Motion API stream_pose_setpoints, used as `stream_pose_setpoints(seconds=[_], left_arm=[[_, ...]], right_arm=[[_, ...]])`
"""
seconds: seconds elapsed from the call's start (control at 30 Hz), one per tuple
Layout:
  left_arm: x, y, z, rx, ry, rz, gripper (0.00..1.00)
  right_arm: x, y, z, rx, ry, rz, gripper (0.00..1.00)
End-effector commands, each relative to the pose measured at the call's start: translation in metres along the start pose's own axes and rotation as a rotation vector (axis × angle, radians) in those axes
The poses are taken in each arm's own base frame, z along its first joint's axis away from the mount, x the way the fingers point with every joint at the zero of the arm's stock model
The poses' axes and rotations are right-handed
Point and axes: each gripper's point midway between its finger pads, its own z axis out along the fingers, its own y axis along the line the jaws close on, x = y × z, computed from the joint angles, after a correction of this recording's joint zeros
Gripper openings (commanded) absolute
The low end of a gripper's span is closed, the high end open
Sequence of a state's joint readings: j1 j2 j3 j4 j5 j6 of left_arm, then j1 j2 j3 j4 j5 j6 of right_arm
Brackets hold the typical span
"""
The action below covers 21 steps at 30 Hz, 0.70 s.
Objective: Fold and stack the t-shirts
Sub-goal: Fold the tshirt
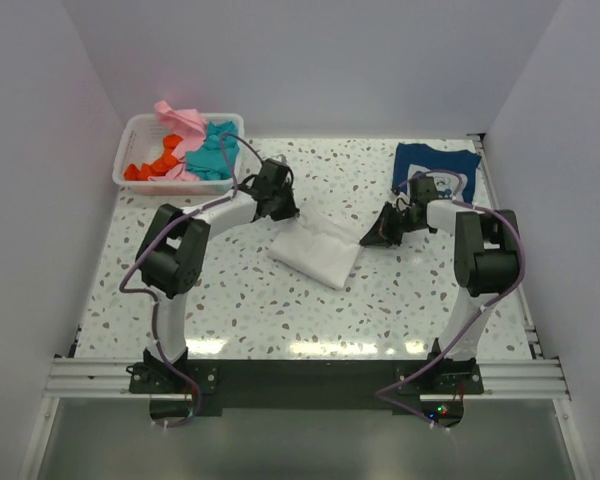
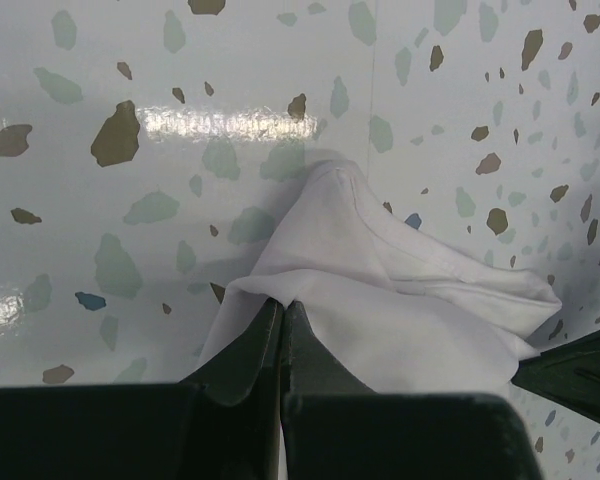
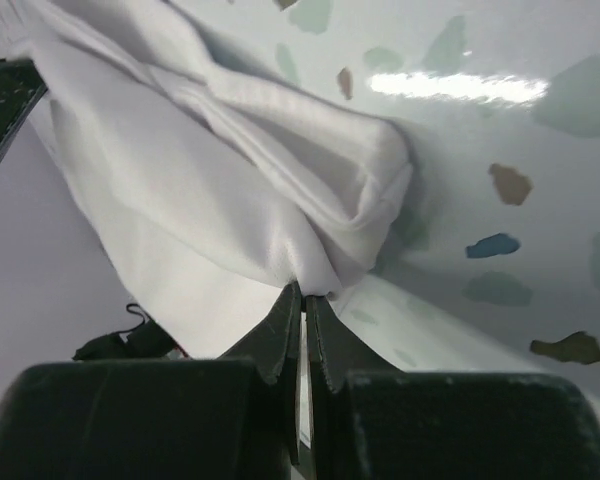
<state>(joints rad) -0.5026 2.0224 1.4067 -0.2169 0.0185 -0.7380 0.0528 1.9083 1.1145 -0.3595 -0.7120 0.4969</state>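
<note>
Two grippers, one garment between them.

1. White t-shirt [image 1: 316, 254]: partly folded and bunched, lying mid-table on the speckled table [image 1: 280, 315], between the two arms. Its long axis runs left to right, slanting a little nearer at the right end. The bulk of the cloth lies on the near side of both grippers, toward the arm bases.

2. Left gripper [image 2: 282, 312]: fingers pressed together on a fold at the shirt's far-left corner, with cloth pinched right at the tips.

3. Right gripper [image 3: 302, 292]: clenched on the shirt's right end, with a thick gathered fold just above the tips. Each arm grips the end nearer to it, and neither reaches across.

4. Navy t-shirt [image 1: 437, 165]: laid flat at the far right, well apart from the white one and partly hidden behind the right wrist.

5. Pink t-shirt [image 1: 180, 118], teal t-shirt [image 1: 212, 155], orange t-shirt [image 1: 155, 165]: heaped unfolded in the basket [image 1: 123, 160] at the far-left corner.

Assessment: a fold of the white shirt appears to be in hand, and most of the task remains. The next move likely carries the held edge across the short axis, toward the near side. Both ends should travel together, or the fold line may skew.
</note>
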Motion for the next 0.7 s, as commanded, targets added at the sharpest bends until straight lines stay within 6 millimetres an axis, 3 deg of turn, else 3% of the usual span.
stream_pose_setpoints(seconds=[0.0,0.13,0.27,0.6,0.67], left_arm=[[-0.028,-0.023,0.002,0.090,-0.073,0.007,0.00],[-0.036,-0.030,0.002,0.109,-0.091,0.016,0.00],[-0.043,-0.040,-0.007,0.151,-0.114,0.030,0.00],[-0.064,-0.058,-0.050,0.230,-0.216,0.039,0.00],[-0.068,-0.061,-0.052,0.233,-0.229,0.042,0.00]], right_arm=[[-0.025,-0.007,0.004,0.039,-0.070,-0.014,0.00],[-0.029,-0.018,0.009,0.073,-0.073,0.002,0.00],[-0.031,-0.010,0.005,0.046,-0.082,-0.014,0.00],[-0.027,0.055,-0.038,-0.132,-0.126,-0.120,0.00],[-0.031,0.060,-0.042,-0.146,-0.140,-0.123,0.00]])
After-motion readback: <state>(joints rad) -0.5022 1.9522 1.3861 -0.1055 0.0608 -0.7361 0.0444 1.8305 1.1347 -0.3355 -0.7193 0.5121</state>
